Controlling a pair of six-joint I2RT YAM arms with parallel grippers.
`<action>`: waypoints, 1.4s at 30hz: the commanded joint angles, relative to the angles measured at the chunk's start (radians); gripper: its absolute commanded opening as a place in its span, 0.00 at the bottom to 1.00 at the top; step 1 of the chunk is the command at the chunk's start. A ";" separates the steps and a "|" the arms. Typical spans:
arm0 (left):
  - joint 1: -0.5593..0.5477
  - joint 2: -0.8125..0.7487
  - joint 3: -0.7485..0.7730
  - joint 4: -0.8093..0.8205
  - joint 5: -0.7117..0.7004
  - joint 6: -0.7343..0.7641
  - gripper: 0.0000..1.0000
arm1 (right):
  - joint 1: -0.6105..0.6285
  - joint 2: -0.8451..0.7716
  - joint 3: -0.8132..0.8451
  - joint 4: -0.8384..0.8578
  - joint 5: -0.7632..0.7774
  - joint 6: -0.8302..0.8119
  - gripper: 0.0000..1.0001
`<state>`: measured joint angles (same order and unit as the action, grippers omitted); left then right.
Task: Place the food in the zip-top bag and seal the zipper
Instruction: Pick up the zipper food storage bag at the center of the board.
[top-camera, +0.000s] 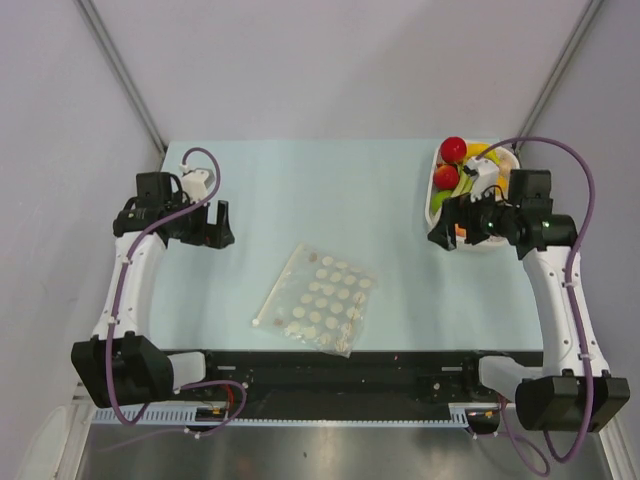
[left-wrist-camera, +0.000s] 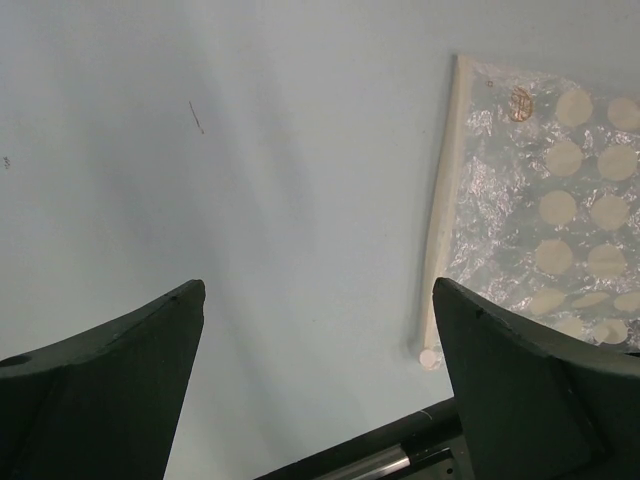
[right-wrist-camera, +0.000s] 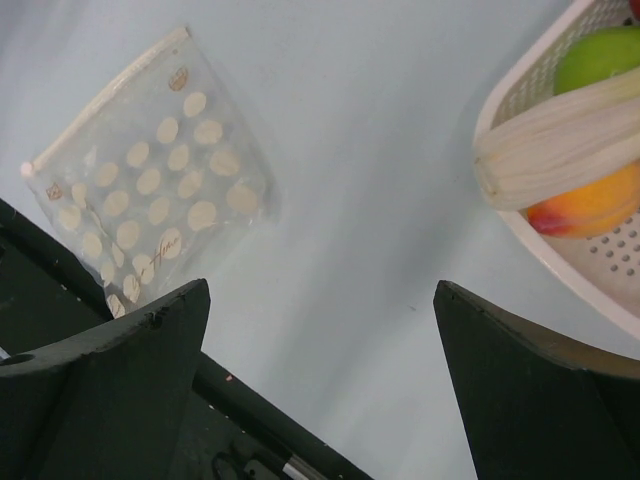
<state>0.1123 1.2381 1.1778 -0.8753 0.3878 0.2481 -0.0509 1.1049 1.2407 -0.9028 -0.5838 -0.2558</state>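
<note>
The clear dotted zip-top bag (top-camera: 318, 298) lies flat and empty at the table's near middle, with its whitish zipper (top-camera: 278, 285) along its left edge. The food sits in a white basket (top-camera: 478, 246) at the far right, including a red fruit (top-camera: 453, 149), a second red one (top-camera: 446, 177) and a green one (top-camera: 438, 201). My left gripper (top-camera: 215, 225) is open and empty, left of the bag. My right gripper (top-camera: 447, 238) is open and empty at the basket's near left edge. The left wrist view shows the bag (left-wrist-camera: 570, 200) and zipper (left-wrist-camera: 440, 210); the right wrist view shows the bag (right-wrist-camera: 150, 170), a green fruit (right-wrist-camera: 600, 55) and an orange fruit (right-wrist-camera: 590, 205).
A pale corn-like toy (right-wrist-camera: 560, 140) lies across the basket (right-wrist-camera: 600, 262), above the orange fruit. A black rail (top-camera: 330, 365) with the arm bases runs along the table's near edge. Grey walls close in the table at the back and sides.
</note>
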 joint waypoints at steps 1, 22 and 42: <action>-0.006 -0.020 0.014 0.029 0.016 0.020 1.00 | 0.084 0.067 0.055 0.019 0.059 -0.066 1.00; -0.006 -0.146 -0.059 0.143 -0.053 -0.285 0.99 | 0.684 0.711 0.403 0.127 0.265 0.072 1.00; -0.006 -0.186 -0.112 0.156 -0.010 -0.279 1.00 | 0.714 1.095 0.487 0.097 0.032 -0.037 0.71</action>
<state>0.1097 1.0622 1.0916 -0.7372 0.3313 -0.0277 0.6640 2.2196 1.7779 -0.8413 -0.4603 -0.2562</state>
